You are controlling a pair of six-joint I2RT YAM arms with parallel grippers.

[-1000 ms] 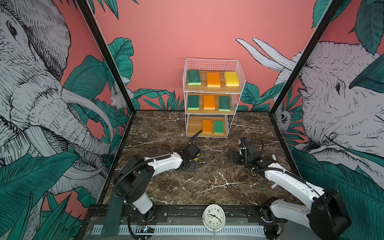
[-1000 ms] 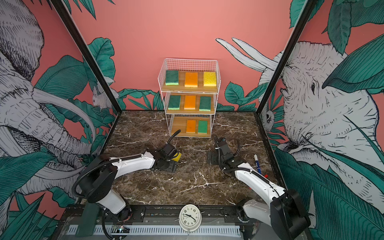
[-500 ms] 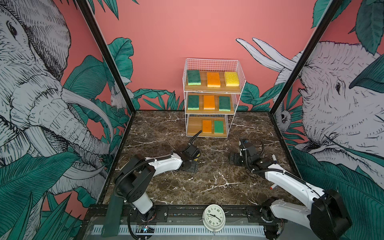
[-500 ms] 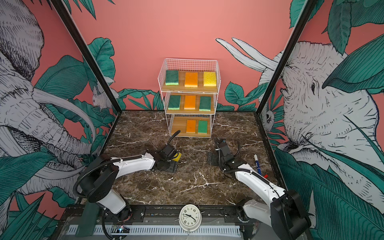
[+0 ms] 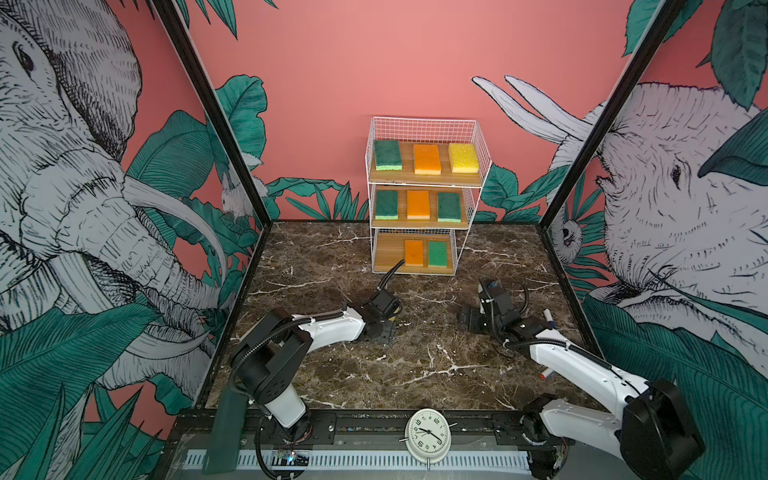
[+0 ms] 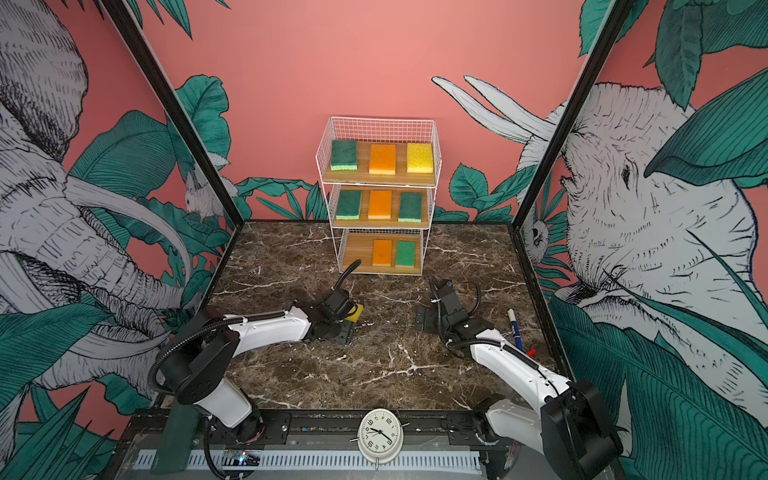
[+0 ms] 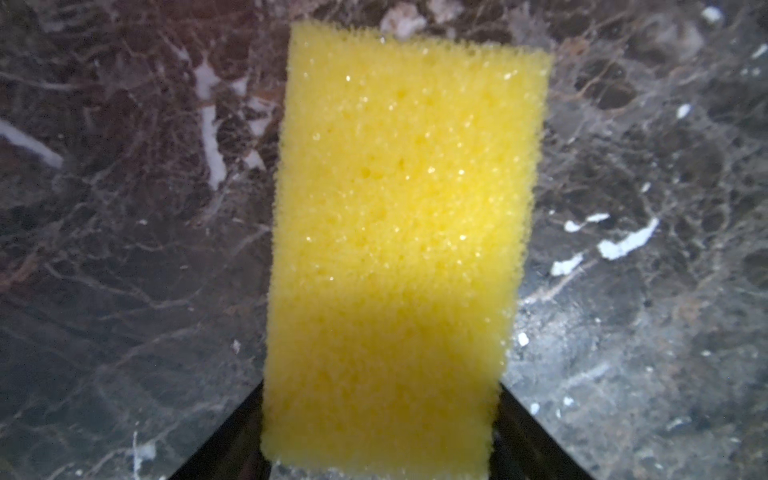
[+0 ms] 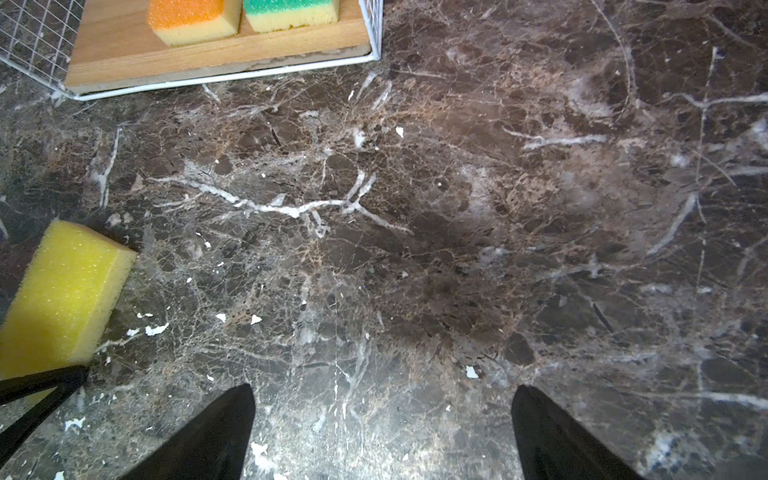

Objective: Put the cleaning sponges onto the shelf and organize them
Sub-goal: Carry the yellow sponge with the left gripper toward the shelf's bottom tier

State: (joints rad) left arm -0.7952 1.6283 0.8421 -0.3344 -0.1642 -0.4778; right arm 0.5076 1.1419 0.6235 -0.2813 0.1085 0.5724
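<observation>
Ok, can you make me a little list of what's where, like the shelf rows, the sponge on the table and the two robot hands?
Shelf: three rows, eight sponges
Top row: green, orange, yellow
Middle row: green, orange, green
Bottom row: bare left spot, orange, green
On table: loose yellow sponge, lying flat
Left gripper: fingers either side of the loose yellow sponge; grip unclear
Right gripper: open, empty
Beside right arm: marker pen

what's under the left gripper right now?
A yellow sponge, flat on the marble table, between the fingers of the left gripper. In both top views the gripper hides most of it. Whether it is gripped cannot be told.
</observation>
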